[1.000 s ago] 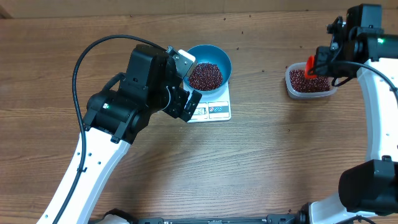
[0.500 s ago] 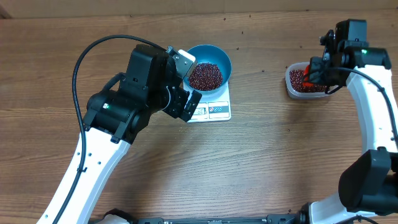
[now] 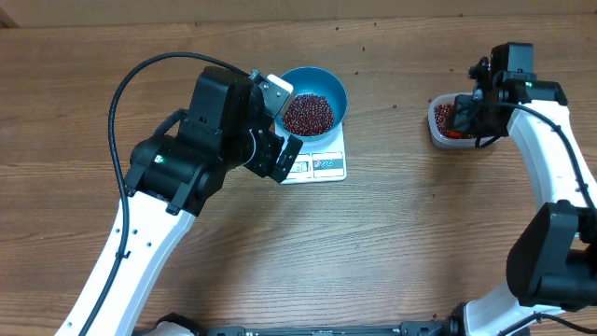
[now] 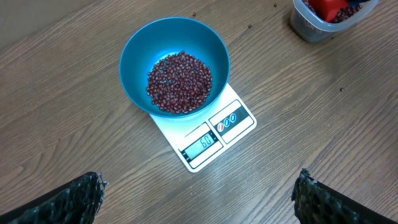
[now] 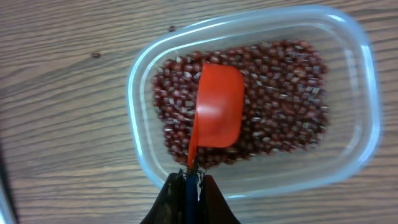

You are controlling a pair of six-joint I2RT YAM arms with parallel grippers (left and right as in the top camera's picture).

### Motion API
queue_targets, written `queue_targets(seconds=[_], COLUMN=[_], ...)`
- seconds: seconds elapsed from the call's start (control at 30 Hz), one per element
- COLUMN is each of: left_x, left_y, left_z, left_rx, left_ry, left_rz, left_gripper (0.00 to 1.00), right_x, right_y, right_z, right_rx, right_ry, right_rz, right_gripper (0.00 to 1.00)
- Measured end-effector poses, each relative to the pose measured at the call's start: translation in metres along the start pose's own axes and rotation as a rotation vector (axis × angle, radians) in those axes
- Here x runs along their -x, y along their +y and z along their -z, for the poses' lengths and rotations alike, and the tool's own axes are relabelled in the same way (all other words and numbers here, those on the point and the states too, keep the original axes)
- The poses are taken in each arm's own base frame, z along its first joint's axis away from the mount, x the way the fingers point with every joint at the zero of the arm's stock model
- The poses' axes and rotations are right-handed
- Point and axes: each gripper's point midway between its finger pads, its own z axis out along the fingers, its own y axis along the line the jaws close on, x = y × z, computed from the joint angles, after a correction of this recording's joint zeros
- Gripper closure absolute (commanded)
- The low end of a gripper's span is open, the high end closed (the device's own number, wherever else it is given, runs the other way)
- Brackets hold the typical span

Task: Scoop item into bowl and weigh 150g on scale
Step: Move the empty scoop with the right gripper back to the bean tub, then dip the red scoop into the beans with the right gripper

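Round blue bowl (image 4: 133, 57) on flat white scale (image 4: 231, 118) part-filled with dark red-brown beans (image 4: 179, 83); more judged needed. Red scoop (image 5: 219, 106) pinched by right gripper (image 5: 187, 184) in clear container (image 5: 362, 127), upper right; left gripper (image 4: 198, 198) spread.

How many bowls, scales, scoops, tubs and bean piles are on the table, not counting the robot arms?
Blue bowl: 1
White scale: 1
Red scoop: 1
Clear tub: 1
Bean piles: 2, the bowl's pile and the tub's pile
Total: 6
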Motion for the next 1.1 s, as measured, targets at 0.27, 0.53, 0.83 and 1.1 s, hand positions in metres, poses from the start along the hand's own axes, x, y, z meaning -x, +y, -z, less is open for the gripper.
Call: queue_targets(seconds=[0.27,0.53,0.83,1.1], left_x=[0.0,0.0,0.0,0.0], left_y=[0.0,0.0,0.0,0.0], left_z=[0.0,0.0,0.0,0.0], left_rx=[0.0,0.0,0.0,0.0], left_ry=[0.0,0.0,0.0,0.0], left_rz=[0.0,0.0,0.0,0.0], left_gripper=[0.0,0.0,0.01,0.0], right_x=[-0.001,0.001,0.005,0.009], right_y=[0.011,-0.004,-0.032,-0.046], right_z=[-0.001,0.002,0.015,0.027], right_rx=[0.078,0.184,0.348,0.456], right_ry=[0.006,-0.001,-0.034,-0.072], right_rz=[-0.007,-0.096,-0.238,-0.313], right_gripper=[0.96,0.96,0.96,0.96])
